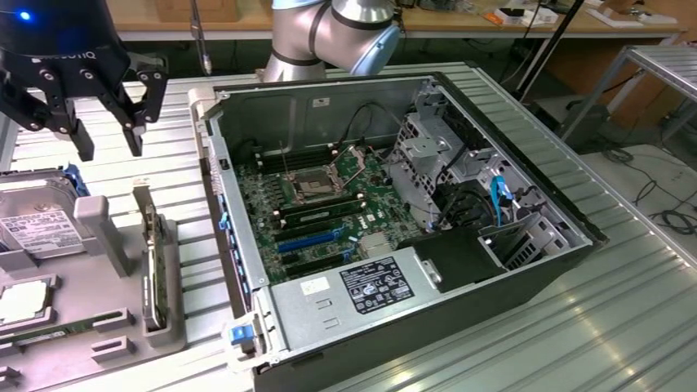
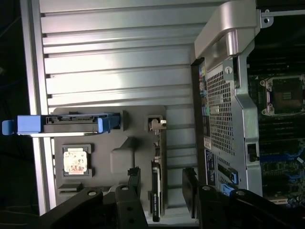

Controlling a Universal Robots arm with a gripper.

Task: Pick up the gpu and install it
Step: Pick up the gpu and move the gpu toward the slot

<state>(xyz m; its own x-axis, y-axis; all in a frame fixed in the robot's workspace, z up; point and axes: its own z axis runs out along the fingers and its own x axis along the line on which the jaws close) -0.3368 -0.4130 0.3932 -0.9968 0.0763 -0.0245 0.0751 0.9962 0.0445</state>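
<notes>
Fingers [image 2: 135, 186] spread wide, empty. The gpu [image 2: 157, 191] stands on edge in the gray holder [image 2: 114, 152] beneath my gripper [image 2: 162, 174], its long axis lined up between my two fingers, beside the open computer case [image 2: 228, 95].

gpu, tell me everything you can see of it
The gpu is a thin dark card with a greenish board edge and a silver metal bracket at one end. It stands on its long edge in a slot of the grey holder on the ribbed table, beside the open computer case, not yet installed. Only the holder touches it. The gripper hangs above it, jaws open, holding nothing.
</notes>
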